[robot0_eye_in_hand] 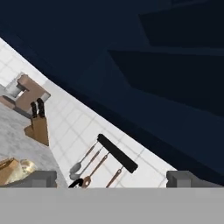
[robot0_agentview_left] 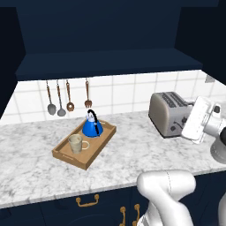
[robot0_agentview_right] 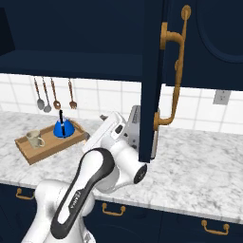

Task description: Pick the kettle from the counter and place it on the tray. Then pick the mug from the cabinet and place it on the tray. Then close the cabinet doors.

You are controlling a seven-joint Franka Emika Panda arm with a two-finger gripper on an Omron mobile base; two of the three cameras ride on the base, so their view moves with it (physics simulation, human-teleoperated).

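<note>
The jaws [robot0_eye_in_hand: 112,178] are seen in the hand view spread wide, the 2 dark fingertips [robot0_eye_in_hand: 40,178] standing far apart near the bottom corners, with nothing held between them and nothing touched. Ahead of the jaws and above them, the dark navy underside and open interior of the cabinet [robot0_eye_in_hand: 144,57] are seen. Just beyond the gap between the fingertips, a black rail with hanging utensils [robot0_eye_in_hand: 94,162] is fixed to the white tiled wall. Off to the left of the jaws, a wooden knife block [robot0_eye_in_hand: 38,127] stands on the counter [robot0_eye_in_hand: 17,140].

In the left base view, the kettle [robot0_agentview_left: 92,126] and the mug [robot0_agentview_left: 76,143] are both set on the wooden tray [robot0_agentview_left: 101,141], well apart from the jaws and to their left; the kettle sits at the tray's far end and the mug at its near end, just beside each other. The tray lies on the marbled counter [robot0_agentview_left: 132,154]. The silver toaster [robot0_agentview_left: 167,114] stands close beside the robot's hand.

In the right base view, 1 of the cabinet doors [robot0_agentview_right: 154,80] is seen swung open, edge-on, with its curved brass handle [robot0_agentview_right: 173,71] facing right. The hand is raised just left of that door.
</note>
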